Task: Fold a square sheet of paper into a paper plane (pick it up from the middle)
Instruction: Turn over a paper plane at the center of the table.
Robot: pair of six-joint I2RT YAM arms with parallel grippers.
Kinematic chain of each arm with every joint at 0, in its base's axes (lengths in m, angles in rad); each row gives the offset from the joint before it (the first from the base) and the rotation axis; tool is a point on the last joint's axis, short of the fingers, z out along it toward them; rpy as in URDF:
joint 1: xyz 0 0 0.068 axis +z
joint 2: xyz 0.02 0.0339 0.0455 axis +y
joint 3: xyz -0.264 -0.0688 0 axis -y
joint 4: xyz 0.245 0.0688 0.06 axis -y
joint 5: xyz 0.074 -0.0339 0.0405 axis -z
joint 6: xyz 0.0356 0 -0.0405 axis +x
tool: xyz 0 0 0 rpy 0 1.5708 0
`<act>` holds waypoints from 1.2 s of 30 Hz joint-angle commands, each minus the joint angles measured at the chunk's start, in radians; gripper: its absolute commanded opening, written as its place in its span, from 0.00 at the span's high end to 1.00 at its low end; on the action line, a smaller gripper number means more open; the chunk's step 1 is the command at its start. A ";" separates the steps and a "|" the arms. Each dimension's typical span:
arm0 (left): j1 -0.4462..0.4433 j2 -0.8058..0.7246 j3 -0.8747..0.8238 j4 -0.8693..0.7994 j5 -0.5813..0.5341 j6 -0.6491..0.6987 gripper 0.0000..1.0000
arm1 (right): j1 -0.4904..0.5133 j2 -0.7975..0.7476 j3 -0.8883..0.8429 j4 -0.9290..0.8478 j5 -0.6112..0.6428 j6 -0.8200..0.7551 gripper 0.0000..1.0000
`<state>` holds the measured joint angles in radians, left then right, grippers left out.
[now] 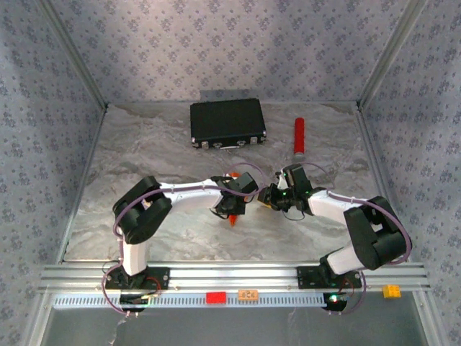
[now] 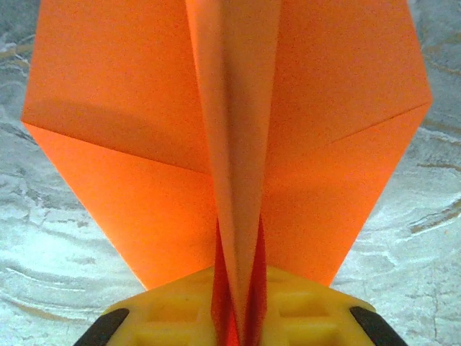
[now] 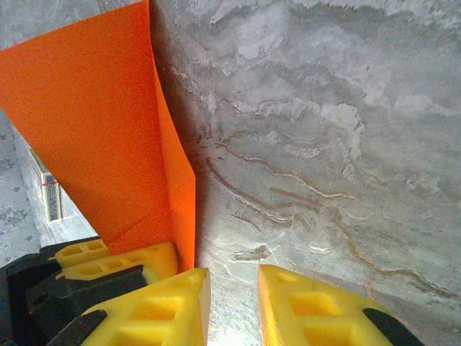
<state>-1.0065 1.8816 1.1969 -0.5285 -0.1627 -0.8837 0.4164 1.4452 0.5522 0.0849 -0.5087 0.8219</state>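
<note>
Top external view has both arms meeting mid-table, the left gripper and right gripper just beside each other, with the right one at the left's 3 o'clock. A little orange tip of the paper pokes out at the left gripper's 6 o'clock, so that's where the task's thing is: up off the table, in the left arm's hands.

Left wrist cam is way clearer. The paper is already creased, with two wings spread out to 10 and 2 o'clock and a narrow centre keel. The keel sits in the slot between the yellow fingers, which are nearly together, so it looks pinched. The long axis runs straight away from that gripper, 6 to 12 o'clock.

Right wrist cam: the jaws are a bit apart, there's bare table in the gap and nothing is held. The paper is off at about 10 o'clock from it, broad side to the camera and near but not between the jaws. You can see the left arm's fingers clamped at the paper's base, down at 8 o'clock.

So the whole thing hinges on that offset. My guess is the right arm has to slide toward its 10 o'clock to catch a wing or the keel, while the left just keeps the crease lined up. The left is obviously the nearer arm, since it already has the paper. If the right closes where it is now, I reckon it grabs air.
</note>
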 commanded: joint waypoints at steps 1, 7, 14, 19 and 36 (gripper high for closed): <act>-0.007 0.036 0.016 -0.042 -0.018 0.001 0.83 | -0.006 -0.017 -0.009 -0.015 0.009 -0.008 0.74; -0.012 0.059 0.029 -0.055 -0.027 -0.019 0.80 | -0.008 -0.024 -0.008 -0.021 0.009 -0.009 0.74; -0.018 0.075 0.041 -0.067 -0.034 -0.044 0.69 | -0.017 -0.049 -0.013 -0.037 0.011 -0.015 0.73; -0.021 0.072 0.043 -0.073 -0.040 -0.058 0.66 | -0.027 -0.067 -0.020 -0.047 0.013 -0.016 0.73; -0.047 -0.011 0.052 -0.096 -0.092 -0.132 0.65 | -0.048 -0.121 -0.026 -0.088 0.022 -0.031 0.72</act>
<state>-1.0435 1.9129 1.2449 -0.5659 -0.2264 -0.9878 0.3752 1.3437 0.5343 0.0288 -0.5045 0.8146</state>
